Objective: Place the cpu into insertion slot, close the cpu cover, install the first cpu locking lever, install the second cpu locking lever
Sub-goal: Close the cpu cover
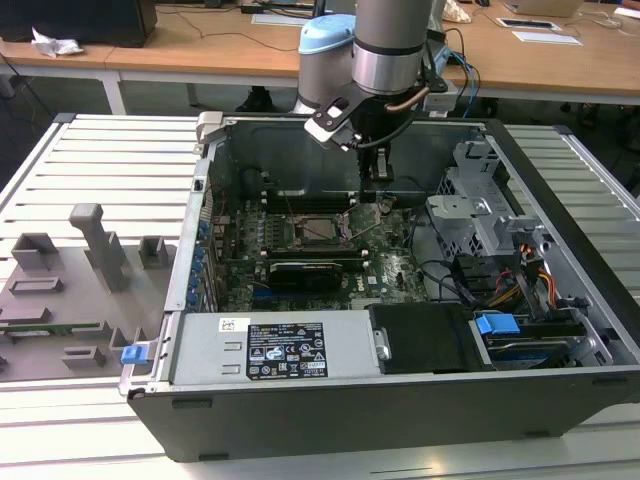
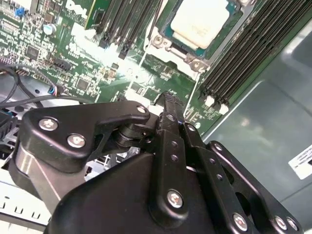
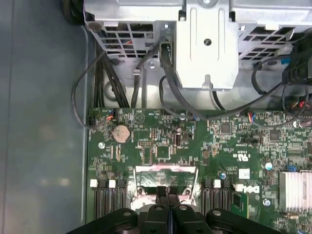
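Jaws pressed together with nothing seen between them, the black two-fingered gripper (image 1: 382, 198) hangs over the green motherboard (image 1: 390, 265) at the middle of the exterior view. Just beside it, the silvery-tan square cpu (image 1: 322, 229) sits in the black-rimmed insertion slot (image 1: 296, 228), with the thin silver cpu cover (image 2: 195, 57) open to the side

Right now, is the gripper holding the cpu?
No, the cpu sits seated in its place on the motherboard, apart from the shut gripper.
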Robot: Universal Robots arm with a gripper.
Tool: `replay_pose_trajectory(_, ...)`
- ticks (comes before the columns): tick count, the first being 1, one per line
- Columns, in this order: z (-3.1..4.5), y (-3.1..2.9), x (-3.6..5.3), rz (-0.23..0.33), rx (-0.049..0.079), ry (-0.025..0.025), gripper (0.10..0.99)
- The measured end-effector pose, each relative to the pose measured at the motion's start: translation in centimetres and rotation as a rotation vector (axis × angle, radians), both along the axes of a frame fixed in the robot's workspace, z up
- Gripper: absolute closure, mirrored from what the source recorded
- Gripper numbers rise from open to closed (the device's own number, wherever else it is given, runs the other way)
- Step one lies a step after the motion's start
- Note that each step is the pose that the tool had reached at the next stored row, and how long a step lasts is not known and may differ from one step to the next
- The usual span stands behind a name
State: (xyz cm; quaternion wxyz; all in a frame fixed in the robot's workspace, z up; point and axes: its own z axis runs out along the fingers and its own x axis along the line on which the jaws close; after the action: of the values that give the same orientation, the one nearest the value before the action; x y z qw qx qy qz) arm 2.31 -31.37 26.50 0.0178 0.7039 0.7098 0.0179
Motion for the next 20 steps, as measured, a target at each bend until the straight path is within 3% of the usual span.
replay_pose_trajectory(4,0.0,0.0,0.77,0.0,0.0,0.0014,0.98)
replay_pose_trajectory(6,-0.01,0.0,1.07,0.0,0.0,0.0044,0.98)
replay_pose_trajectory(7,-0.03,0.0,1.36,0.001,0.0,0.0092,0.98)
replay_pose_trajectory(8,-0.06,0.01,1.73,0.003,0.0,0.0197,0.98)
replay_pose_trajectory(9,-0.08,0.01,1.94,0.004,0.0,0.0252,0.98)
replay_pose_trajectory(10,-0.11,0.01,2.11,0.01,0.0,0.0273,0.98)
replay_pose_trajectory(15,-0.32,0.0,2.49,0.064,-0.001,0.0285,0.98)
replay_pose_trajectory(20,-0.58,0.09,3.66,0.068,-0.001,0.0295,0.98)
